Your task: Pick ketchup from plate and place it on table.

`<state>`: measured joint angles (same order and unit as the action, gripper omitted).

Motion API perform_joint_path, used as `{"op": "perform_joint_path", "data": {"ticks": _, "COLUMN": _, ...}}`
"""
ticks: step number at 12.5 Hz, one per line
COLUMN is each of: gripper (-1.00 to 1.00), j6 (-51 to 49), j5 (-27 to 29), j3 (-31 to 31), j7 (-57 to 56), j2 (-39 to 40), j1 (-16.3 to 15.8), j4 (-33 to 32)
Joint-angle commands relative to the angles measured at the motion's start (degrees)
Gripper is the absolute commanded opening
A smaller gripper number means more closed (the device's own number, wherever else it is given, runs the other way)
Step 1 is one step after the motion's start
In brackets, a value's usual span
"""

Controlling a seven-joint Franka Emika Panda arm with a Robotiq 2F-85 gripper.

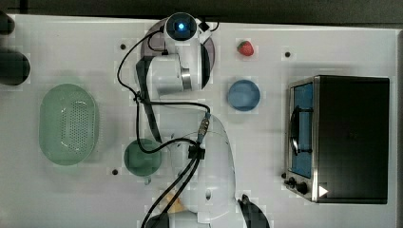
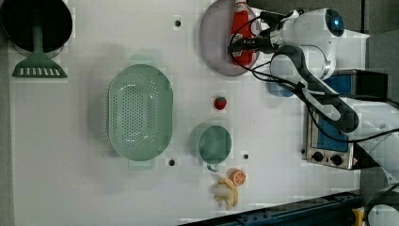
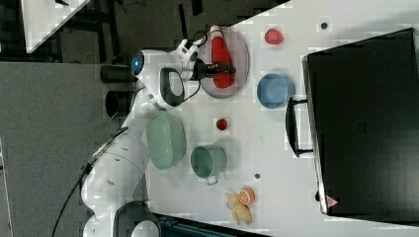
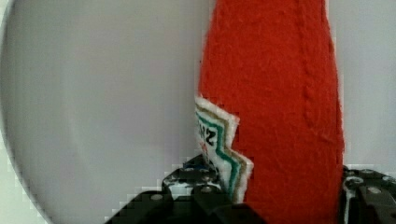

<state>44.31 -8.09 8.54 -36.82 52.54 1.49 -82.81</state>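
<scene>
Ketchup (image 4: pixel 275 93) lying flat on plate (image 4: pixel 93 102) at table (image 2: pixel 94 188) edge, gripper (image 4: pixel 271 196) straddling the bottle body, fingers (image 4: pixel 191 186) sitting either side, firm grip not determinable, bottle resting on plate.

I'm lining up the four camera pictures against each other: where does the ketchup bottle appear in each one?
Top view: I cannot make it out; the arm covers most of the plate.
Left view: the ketchup lies on the plate at the top edge.
Right view: upper middle, on the plate.
Wrist view: its red body runs between the gripper fingers.
Shared landmark: the pale mauve-grey plate.
</scene>
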Motion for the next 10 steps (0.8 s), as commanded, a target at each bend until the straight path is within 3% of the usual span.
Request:
{"op": "perform_joint_path", "data": {"ticks": 1, "gripper": 0.15, "j6": -0.43, "j5": 0.20, "j3": -0.02, "j7": -1.84, "j2": -2.60, "j1": 0.71, "j4": 1.83}}
{"op": "perform_joint_path", "data": {"ticks": 6, "gripper": 0.15, "j6": -14.34, "j5": 3.92, "j3": -0.04, "j7": -0.69, "j2": -13.34, "j1": 1.82, "j4": 1.75}}
{"op": "perform_joint_path", "data": {"ticks": 10, "gripper": 0.15, "j6": -18.93, "j5": 4.33, "j3": -0.58, "j7": -0.04, "j2": -22.57, "j1": 4.37, "j4": -1.38}}
